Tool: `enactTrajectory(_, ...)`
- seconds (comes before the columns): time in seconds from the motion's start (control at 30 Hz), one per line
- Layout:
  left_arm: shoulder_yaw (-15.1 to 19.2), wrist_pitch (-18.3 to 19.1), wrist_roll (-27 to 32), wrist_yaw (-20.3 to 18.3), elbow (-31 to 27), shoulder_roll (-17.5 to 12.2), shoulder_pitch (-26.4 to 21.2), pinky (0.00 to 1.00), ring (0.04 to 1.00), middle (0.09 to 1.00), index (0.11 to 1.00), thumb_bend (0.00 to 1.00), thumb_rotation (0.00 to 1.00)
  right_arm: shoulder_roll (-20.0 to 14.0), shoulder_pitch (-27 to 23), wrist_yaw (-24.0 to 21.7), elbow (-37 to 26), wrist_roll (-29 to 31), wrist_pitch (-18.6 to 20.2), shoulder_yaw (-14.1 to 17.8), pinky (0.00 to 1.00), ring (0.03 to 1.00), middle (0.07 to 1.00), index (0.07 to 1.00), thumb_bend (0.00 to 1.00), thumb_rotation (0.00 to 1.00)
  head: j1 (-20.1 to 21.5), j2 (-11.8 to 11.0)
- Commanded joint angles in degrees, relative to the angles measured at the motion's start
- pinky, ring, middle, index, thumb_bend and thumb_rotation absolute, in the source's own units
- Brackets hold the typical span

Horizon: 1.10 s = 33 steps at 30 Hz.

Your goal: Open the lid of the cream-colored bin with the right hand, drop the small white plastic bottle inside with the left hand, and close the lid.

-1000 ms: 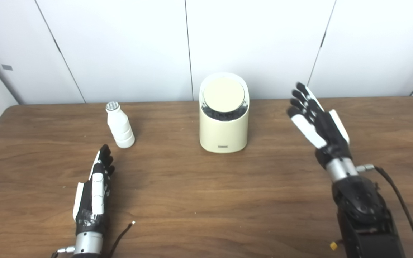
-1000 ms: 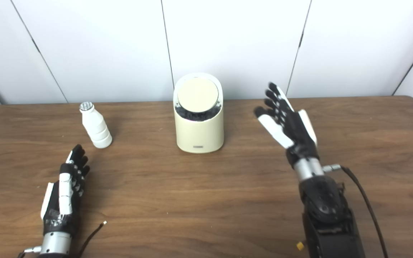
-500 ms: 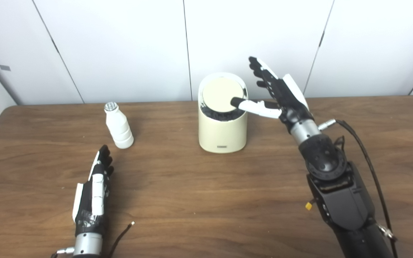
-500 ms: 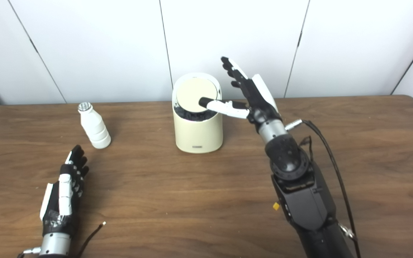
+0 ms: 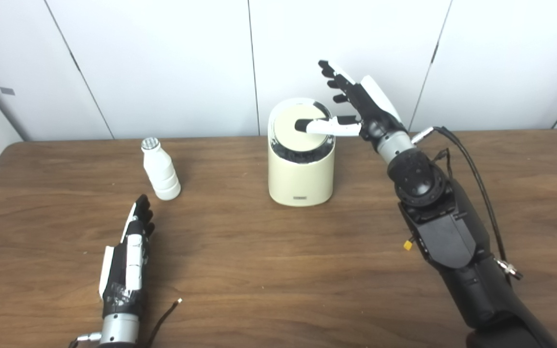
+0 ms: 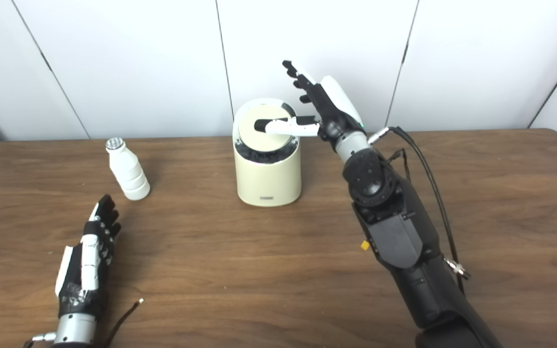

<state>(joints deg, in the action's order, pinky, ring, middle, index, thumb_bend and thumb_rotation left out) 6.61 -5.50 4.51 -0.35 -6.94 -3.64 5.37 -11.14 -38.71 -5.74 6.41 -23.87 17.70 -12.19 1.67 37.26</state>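
Two hands are showing: the left hand (image 5: 126,263) is lying flat near the counter's (image 5: 269,270) front-left edge, fingers straight, holding nothing. Further back the white bottle (image 5: 161,169) is standing untouched. At the back-centre, the right hand (image 5: 356,108), fingers spread, is reaching its thumb onto the cream bin's (image 5: 300,169) closed lid (image 5: 288,133); every step is remaining.

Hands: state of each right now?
Left hand: open, flat on the table, holding nothing.
Right hand: open, thumb over the bin lid, holding nothing.
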Motion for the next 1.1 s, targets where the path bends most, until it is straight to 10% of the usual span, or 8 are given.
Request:
enactTrajectory(0.0,-1.30,-1.30,-0.62,0.33,1.18,1.77,0.62,1.00,1.000,1.000,0.993,0.60,1.00,-0.35,-4.00,0.83,-0.53,-0.86,-2.57,0.00,0.83,0.910,0.933,0.948,0.88,0.48,-0.05,0.07)
enactTrajectory(1.07,-1.69,-1.51,0.16,-0.15,0.82,2.38,0.66,1.00,1.000,1.000,1.000,0.57,1.00,-1.60,-3.70,2.06,5.42,-6.35,-7.21,-1.79,0.83,0.879,0.894,0.922,0.94,0.28,-0.66,0.55)
